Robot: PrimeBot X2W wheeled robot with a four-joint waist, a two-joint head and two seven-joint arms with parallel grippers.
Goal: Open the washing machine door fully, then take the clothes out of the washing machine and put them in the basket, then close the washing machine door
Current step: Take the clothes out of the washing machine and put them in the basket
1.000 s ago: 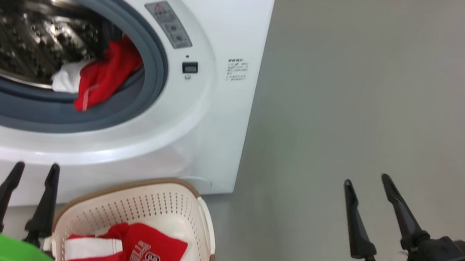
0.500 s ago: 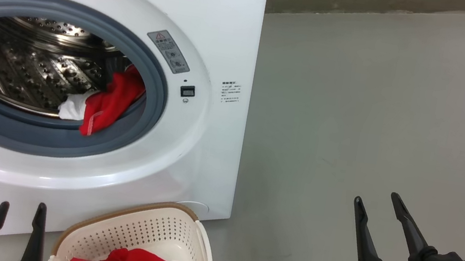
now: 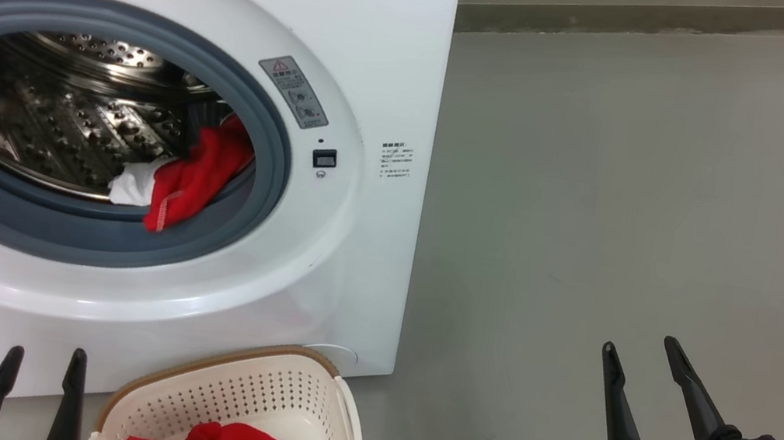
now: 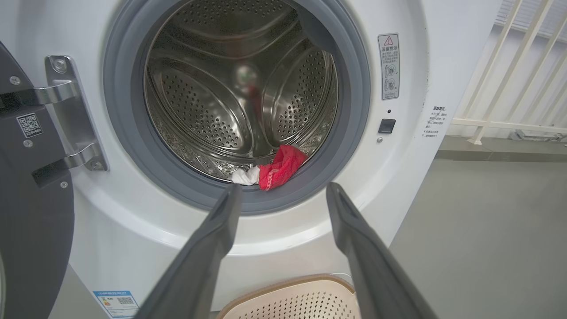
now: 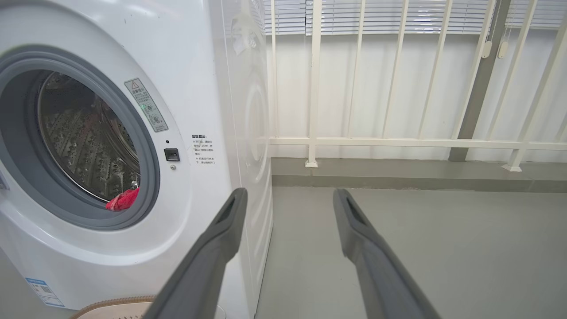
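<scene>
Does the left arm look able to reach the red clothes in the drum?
Probably yes: the door is swung aside, and the open left gripper faces the clothes with nothing between.

My right gripper (image 5: 289, 195), two long dark fingers spread apart with nothing between them, points past the big white front-loading washing machine (image 5: 208, 88). A bright red fabric garment (image 5: 123, 200) lies at its steel drum's lower edge, against the grey gasket. A cream perforated plastic basket (image 5: 113, 305) with a brown rim stands at the machine's foot.
</scene>
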